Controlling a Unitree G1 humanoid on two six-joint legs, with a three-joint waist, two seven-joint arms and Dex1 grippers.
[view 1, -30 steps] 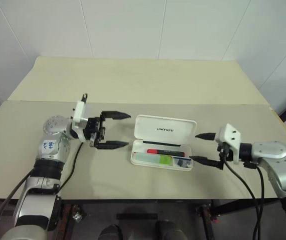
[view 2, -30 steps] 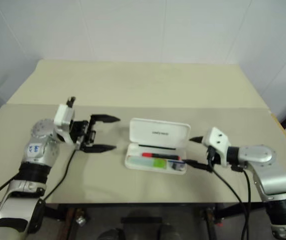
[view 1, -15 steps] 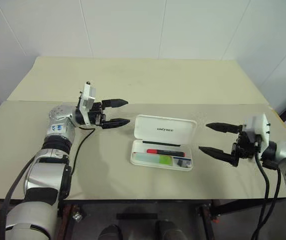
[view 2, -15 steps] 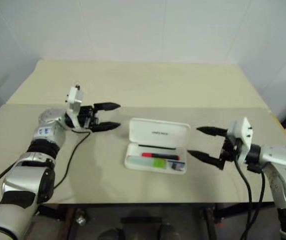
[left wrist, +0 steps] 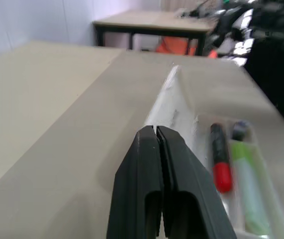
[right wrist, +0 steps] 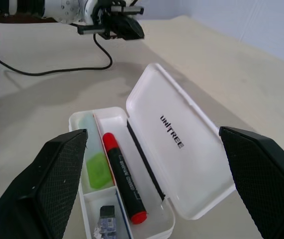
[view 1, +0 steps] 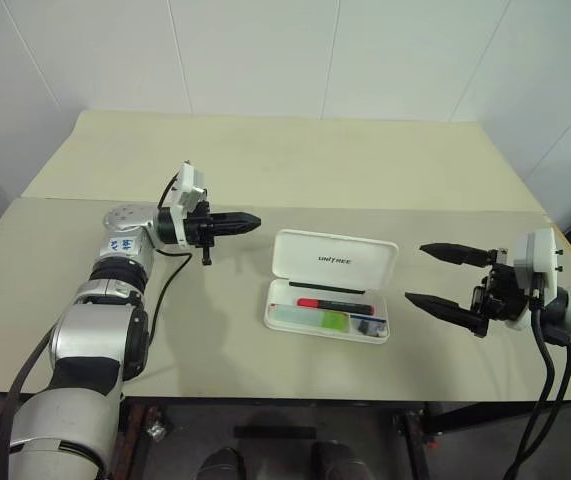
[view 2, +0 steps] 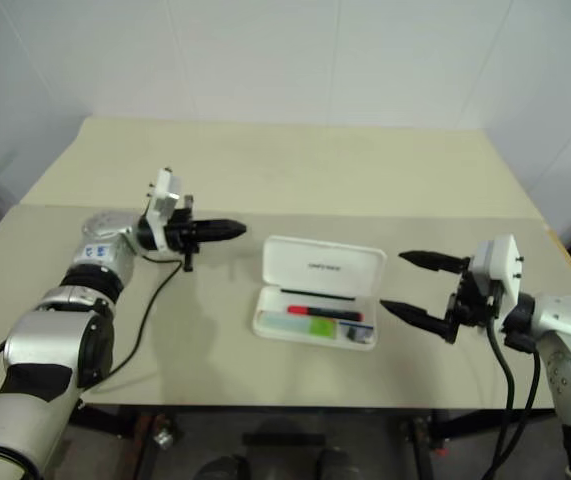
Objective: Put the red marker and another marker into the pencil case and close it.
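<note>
Pencil case (view 1: 331, 283): white hinged box, lying open near the table's front edge, lid raised behind the tray. Contents: red marker (right wrist: 124, 177) along the tray's back; green highlighter (view 1: 317, 318) in front of it; a small dark item at the right end. Both markers appear stowed, so closing looks like the remaining step.
Left gripper (view 1: 247, 222): fingers pressed together, empty, level, tip aimed at the lid's rear left side, still apart from it. Advice: push high on the lid's back, slowly, so the box does not slide.
Right gripper (view 1: 436, 274): spread wide, empty, right of the case; could brace it.
Table (view 1: 265, 160): beige, seamed, otherwise bare.
Room: white walls; another table beyond.
</note>
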